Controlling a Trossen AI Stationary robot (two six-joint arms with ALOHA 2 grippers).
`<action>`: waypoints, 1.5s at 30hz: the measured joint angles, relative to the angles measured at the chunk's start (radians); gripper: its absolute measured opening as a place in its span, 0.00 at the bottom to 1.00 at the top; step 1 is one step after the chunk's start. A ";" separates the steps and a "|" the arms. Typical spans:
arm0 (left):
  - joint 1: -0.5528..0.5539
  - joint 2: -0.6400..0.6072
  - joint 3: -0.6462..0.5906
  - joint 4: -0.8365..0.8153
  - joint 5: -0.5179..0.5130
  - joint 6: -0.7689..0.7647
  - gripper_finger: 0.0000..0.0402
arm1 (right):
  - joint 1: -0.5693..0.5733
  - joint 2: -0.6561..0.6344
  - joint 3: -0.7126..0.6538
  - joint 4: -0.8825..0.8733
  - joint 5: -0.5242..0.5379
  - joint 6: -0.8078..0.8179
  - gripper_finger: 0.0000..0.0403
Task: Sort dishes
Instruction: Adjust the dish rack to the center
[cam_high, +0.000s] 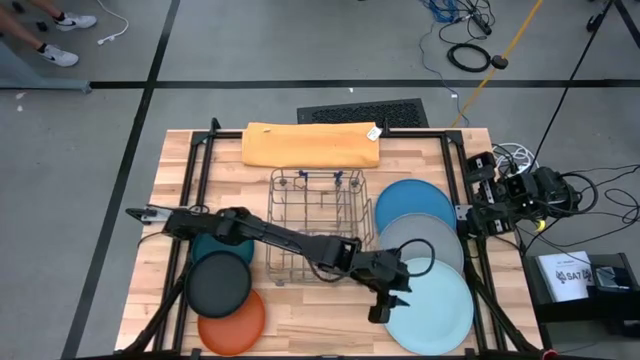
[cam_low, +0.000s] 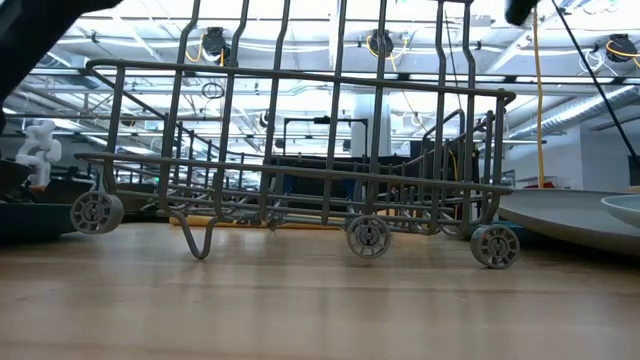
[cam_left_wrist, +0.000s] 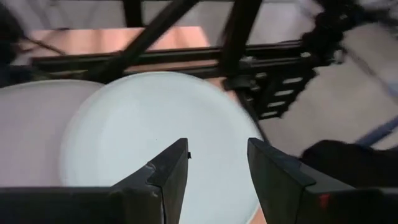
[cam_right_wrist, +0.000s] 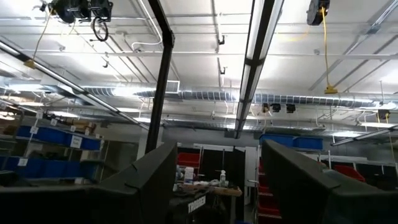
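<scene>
Three large plates lie overlapping at the table's right: medium blue (cam_high: 415, 205) farthest, grey (cam_high: 420, 245) in the middle, light blue (cam_high: 432, 305) nearest. At the left lie a dark teal plate (cam_high: 207, 246), a black one (cam_high: 220, 285) and an orange one (cam_high: 235, 322), also overlapping. My left gripper (cam_left_wrist: 217, 158) is open and hovers over the light blue plate (cam_left_wrist: 155, 130) near its left rim (cam_high: 388, 305), touching nothing. My right gripper (cam_right_wrist: 217, 168) is open, points up at the ceiling and stays folded back at the table's right edge (cam_high: 490, 205).
A metal wire rack (cam_high: 318, 225) stands mid-table, and my left arm reaches past its near side. A folded orange-yellow cloth (cam_high: 312, 145) lies at the far edge. Black frame bars (cam_high: 478, 285) run along the table's sides. Bare wood shows near the front edge (cam_high: 320, 330).
</scene>
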 joint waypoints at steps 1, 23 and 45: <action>0.005 0.009 0.000 0.010 0.023 -0.007 0.41 | 0.000 0.000 0.000 -0.002 0.000 -0.002 0.57; 0.032 0.060 0.001 0.113 -0.146 0.119 0.41 | 0.000 0.001 -0.001 -0.004 0.004 0.007 0.57; -0.075 0.060 0.001 0.141 -0.094 0.264 0.41 | 0.000 0.003 -0.001 -0.022 0.025 0.025 0.57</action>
